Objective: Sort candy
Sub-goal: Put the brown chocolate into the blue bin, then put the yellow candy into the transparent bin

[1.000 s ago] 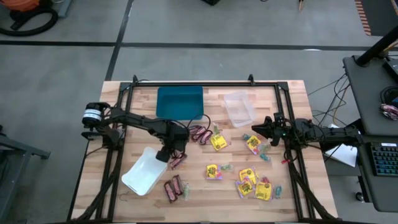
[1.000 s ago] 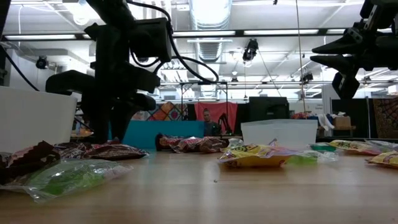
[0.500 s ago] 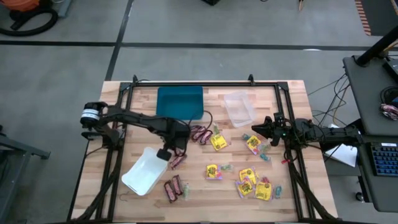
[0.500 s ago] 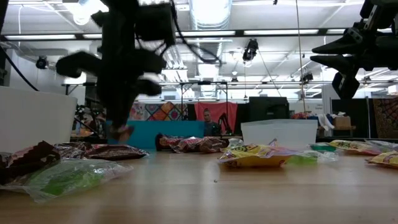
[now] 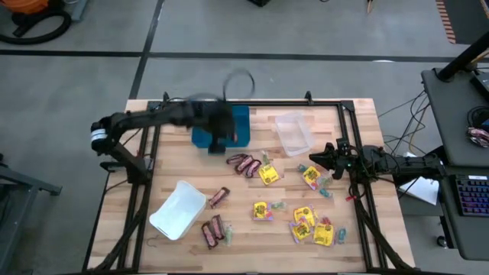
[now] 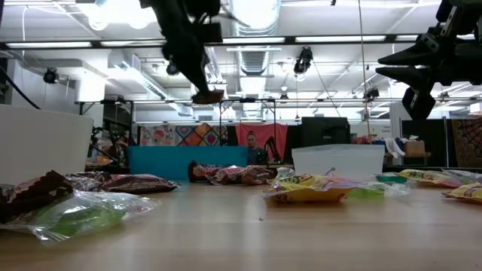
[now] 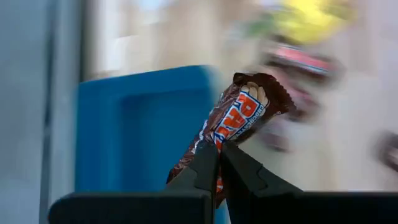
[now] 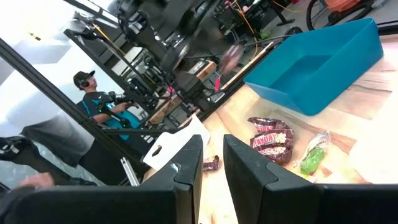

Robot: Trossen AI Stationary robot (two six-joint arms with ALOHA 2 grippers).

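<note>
Wooden tabletop strewn with candy [image 5: 306, 221]: the left gripper [image 7: 217, 152], pinched tight on a brown-red bar [image 7: 239, 127], carries it above the blue tray [image 5: 241, 122]. Light and crinkly, it looks best gripped mid-wrapper. The right gripper [image 5: 312, 158] waits, slightly parted.

Blue tray [image 5: 229, 126]: sitting far back.
Clear tray [image 5: 293, 132]: sitting right of it.
White tray [image 5: 177, 210]: lying near left.
</note>
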